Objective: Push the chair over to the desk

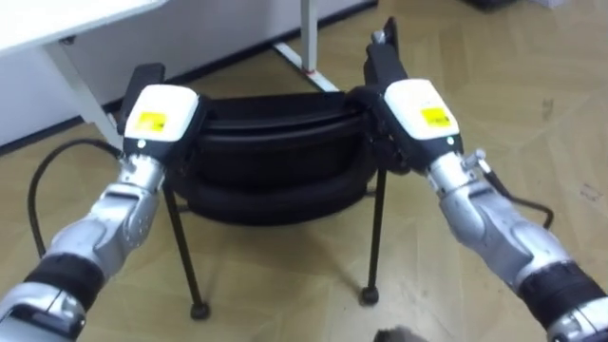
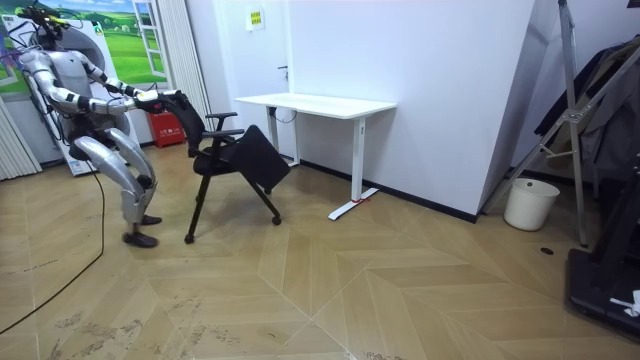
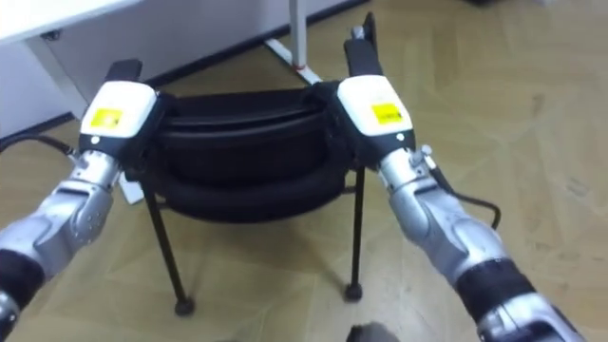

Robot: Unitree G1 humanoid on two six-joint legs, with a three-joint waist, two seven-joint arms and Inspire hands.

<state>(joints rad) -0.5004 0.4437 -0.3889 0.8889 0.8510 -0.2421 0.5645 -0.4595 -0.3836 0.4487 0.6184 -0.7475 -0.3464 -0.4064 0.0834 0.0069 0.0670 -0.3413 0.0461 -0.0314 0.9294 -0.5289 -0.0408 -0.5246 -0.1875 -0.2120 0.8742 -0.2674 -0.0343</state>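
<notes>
Reaching forward, my left hand rests on the left end of the black chair back, my right hand on its right end. Whether either grips, I cannot tell. The chair stands near the white desk.

Chair close before us, desk just beyond it, its leg in our way, wall behind the desk, bare floor open on our right.
</notes>
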